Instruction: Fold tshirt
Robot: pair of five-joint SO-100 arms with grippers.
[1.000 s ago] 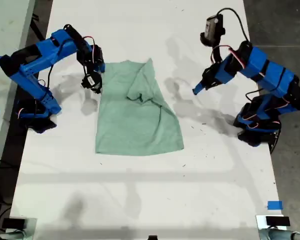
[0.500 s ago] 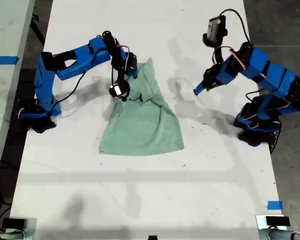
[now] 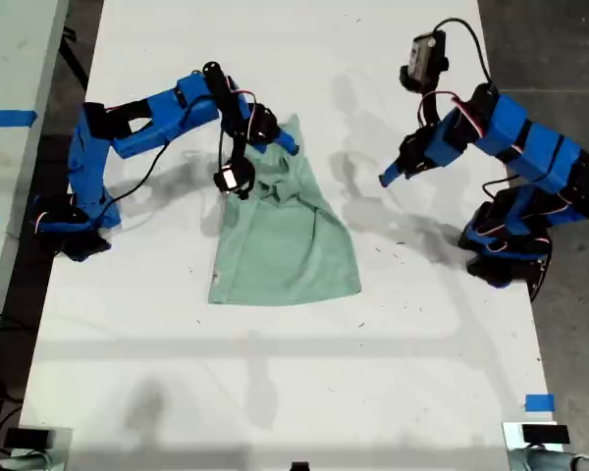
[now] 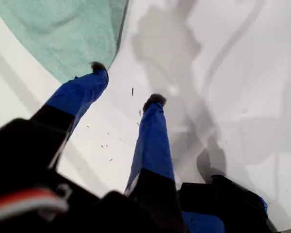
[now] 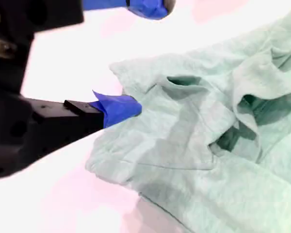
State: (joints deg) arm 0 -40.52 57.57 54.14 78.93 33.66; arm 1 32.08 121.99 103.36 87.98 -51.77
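- The plain pale mint-green cloth tshirt [image 3: 285, 235] lies partly folded on the white table [image 3: 275, 392], its collar end toward twelve o'clock in the exterior view and both long sides already drawn inward, the layers loose and wrinkled.
- My second gripper [image 5: 145, 56] hangs over the bunched collar end, at about eleven o'clock of the cloth in the exterior view. Its jaws stand parted with nothing pinched between them; one blue tip hovers above the cloth.
- Risk: if that tip catches as the arm pulls away, it could drag the upper layer back open and undo the fold.
- Risk: the crumpled sleeve and collar could trap a lump, so the next fold would sit crooked.
- My first gripper [image 4: 126, 82] hovers spread and empty above bare table, at three o'clock of the tshirt and well apart.
- Risk: reaching in from there, it could push the hem edge instead of slipping under it.
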